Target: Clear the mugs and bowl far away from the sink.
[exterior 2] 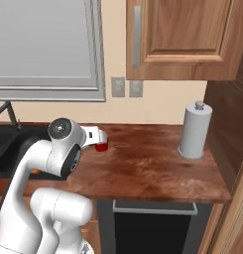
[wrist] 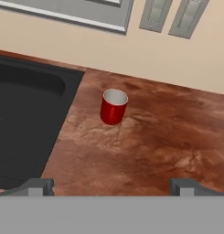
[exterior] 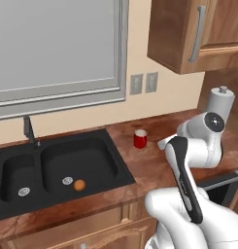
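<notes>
- Your tool point(wrist: 111, 185) stands with its jaws spread wide and nothing between them; in the hand view the two dark fingertips point(wrist: 36, 186) sit far apart, above bare reddish-brown stone table point(wrist: 154, 137).
- The bright red cylindrical mug with a pale inside point(wrist: 113, 106) stands upright on that table, just beside the right edge of the matte black double-basin sink point(exterior: 52, 165) and near the back wall under the grey wall outlets point(exterior: 143, 82). It is well ahead of the tool, not yet between the jaws.
- Only this one mug is in view; the white mug and the bowl cannot be placed from here, so plan for the red one first.
- A small orange ball point(exterior: 79, 185) lies in the right basin by a silver drain (not part of the job, leave it alone).
- Likely trouble: the mug is round and light, so if you come in off-centre, one finger will probably reach it first and push it over or roll it toward the basin edge.
- If you descend too low, the fingertips may scrape the table before they close.
- A grip high on the rim could slip; aim for the middle of the body.
- The tall grey paper-towel roll on its stand point(exterior 2: 195, 130) occupies the far right of the table; when you carry the mug that way, keep clear of it, or you may knock it over.
</notes>
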Controlling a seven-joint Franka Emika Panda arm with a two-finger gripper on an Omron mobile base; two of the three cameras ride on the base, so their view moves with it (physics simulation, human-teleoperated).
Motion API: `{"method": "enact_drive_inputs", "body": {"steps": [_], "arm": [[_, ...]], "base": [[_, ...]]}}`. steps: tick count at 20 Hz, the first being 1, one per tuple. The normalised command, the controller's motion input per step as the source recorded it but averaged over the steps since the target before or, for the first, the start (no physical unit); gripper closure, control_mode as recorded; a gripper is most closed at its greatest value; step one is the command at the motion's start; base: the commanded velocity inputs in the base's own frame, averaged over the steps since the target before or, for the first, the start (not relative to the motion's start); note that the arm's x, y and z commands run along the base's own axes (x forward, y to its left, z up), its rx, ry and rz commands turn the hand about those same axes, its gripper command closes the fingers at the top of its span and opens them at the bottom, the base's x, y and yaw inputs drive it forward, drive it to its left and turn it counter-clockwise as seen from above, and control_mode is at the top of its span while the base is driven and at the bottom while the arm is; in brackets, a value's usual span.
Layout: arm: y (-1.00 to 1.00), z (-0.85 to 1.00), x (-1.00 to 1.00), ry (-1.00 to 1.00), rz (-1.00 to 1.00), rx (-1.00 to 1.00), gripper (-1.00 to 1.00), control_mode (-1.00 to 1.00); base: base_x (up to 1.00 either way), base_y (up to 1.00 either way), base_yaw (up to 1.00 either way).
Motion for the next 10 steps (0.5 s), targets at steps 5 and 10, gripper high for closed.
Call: {"method": "enact_drive_inputs", "body": {"steps": [5, 10], "arm": [[0.00, 0.00, 0.00, 0.00, 0.00, 0.00, -1.00, 1.00], [0.00, 0.00, 0.00, 0.00, 0.00, 0.00, -1.00, 1.00]], "base": [[0.12, -0.22, 0.07], [0.22, 0.11, 0.00]]}}
